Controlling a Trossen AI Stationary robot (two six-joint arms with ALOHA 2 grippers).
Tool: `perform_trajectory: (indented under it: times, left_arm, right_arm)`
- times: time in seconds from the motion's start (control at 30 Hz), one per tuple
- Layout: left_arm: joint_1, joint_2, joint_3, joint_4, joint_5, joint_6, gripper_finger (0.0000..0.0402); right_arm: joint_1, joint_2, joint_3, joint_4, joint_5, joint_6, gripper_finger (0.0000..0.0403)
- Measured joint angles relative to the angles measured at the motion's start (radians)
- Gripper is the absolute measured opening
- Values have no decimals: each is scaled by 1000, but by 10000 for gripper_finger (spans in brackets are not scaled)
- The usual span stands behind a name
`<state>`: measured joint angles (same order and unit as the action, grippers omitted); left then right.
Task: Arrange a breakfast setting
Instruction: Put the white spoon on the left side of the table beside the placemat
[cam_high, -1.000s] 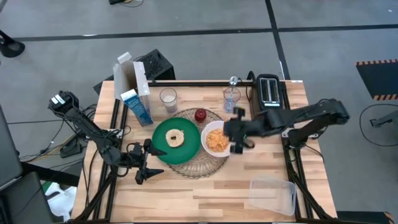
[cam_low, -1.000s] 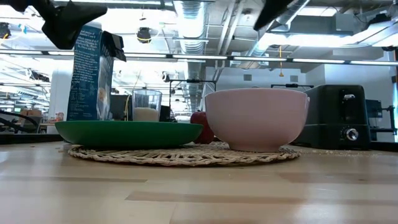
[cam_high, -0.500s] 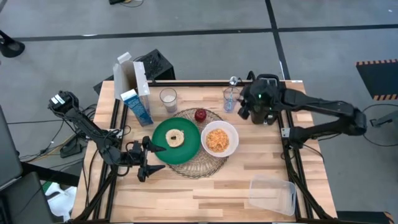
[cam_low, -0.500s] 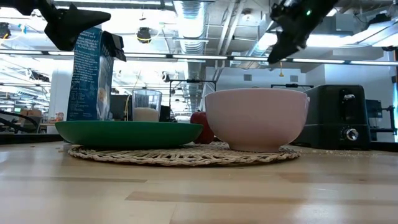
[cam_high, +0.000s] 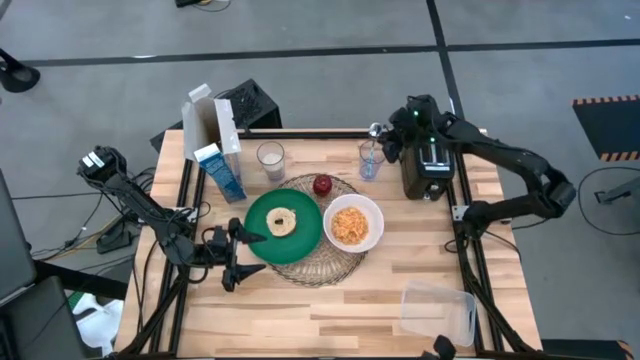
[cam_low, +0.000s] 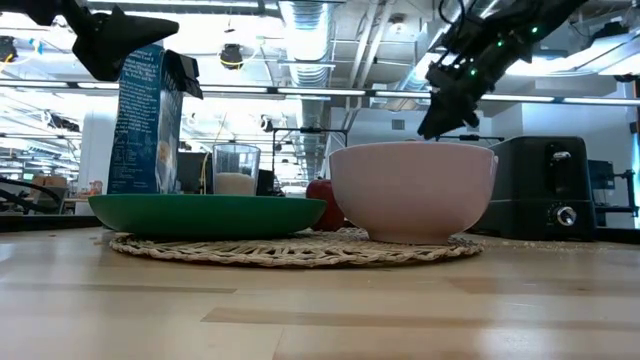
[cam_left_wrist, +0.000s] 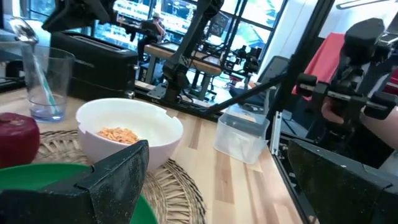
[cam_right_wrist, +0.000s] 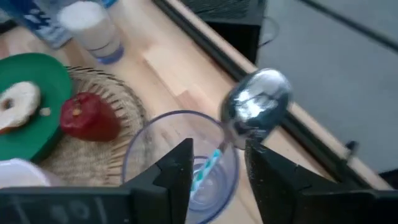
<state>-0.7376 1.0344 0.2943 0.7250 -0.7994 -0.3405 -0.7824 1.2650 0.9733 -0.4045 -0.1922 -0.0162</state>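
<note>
Laid out mid-desk (cam_high: 330, 305): round woven mat (cam_high: 318, 262) carrying green plate (cam_high: 256, 235) with bagel (cam_high: 281, 222), white bowl (cam_high: 353, 224) holding orange flakes, red apple (cam_high: 322, 185). Behind the mat, toward the far edge: blue-white carton (cam_high: 220, 172), one clear glass (cam_high: 270, 159) with white contents, then a second clear glass (cam_high: 372, 160) with a spoon (cam_right_wrist: 258, 111) standing in it, bowl end up, handle slanting down into the glass. Black toaster (cam_high: 432, 165) just beside that glass.

Key relation: spoon directly ahead of the right jaws (cam_right_wrist: 216, 163), its bowl sitting above and between the two fingers, long axis close to upright and leaning. Right jaws (cam_high: 396, 150) partly spread, nothing pinched, gap wide enough for the stem. Right arm stretched over the toaster, wrist tipped down at the glass rim. Clearly the nearer arm.

Left jaws (cam_high: 229, 263) spread wide, empty, low by the plate's near-left rim, well apart from the spoon.

Likely need: a short drop and a pinch on the stem below the bowl.
</note>
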Motion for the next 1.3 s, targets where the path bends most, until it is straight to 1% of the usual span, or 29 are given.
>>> perform_trajectory:
  times: [0.07,0.2,0.27,0.33,0.5,0.63,0.7,0.8,0.9,1.0,1.07,1.17,1.3]
  left_arm:
    - [6,0,0,0,-9,2,369]
    - [30,0,0,0,-13,14,369]
    - [40,0,0,-2,-14,15,369]
    - [48,0,0,-11,-14,15,369]
    - [73,0,0,-52,-13,16,369]
    - [96,0,0,-87,-13,11,369]
    - [102,0,-1,-100,-12,-2,369]
    - [106,0,-1,-114,-12,-11,369]
    - [106,0,-1,-116,-13,-10,369]
    - [106,0,-1,-116,-12,-2,369]
    - [106,0,-1,-120,-12,-1,369]
    - [106,0,-1,-143,-15,0,369]
    - [106,0,-1,-146,-18,-5,369]
  right_arm:
    - [-25,19,0,6,-53,-8,187]
    - [-75,45,0,13,-120,-30,235]
    - [-100,46,0,13,-137,-50,254]
    - [-125,45,0,23,-145,-61,264]
    - [-151,80,2,93,-234,-75,265]
    - [-146,146,2,152,-246,-89,265]
    - [-143,176,1,175,-272,-91,265]
    - [-143,196,2,209,-318,-105,265]
    - [-134,197,2,206,-330,-122,265]
    - [-120,184,2,202,-330,-132,257]
    - [-119,167,2,203,-330,-135,243]
    - [-110,158,2,201,-320,-144,209]
    - [-106,154,2,204,-303,-150,152]
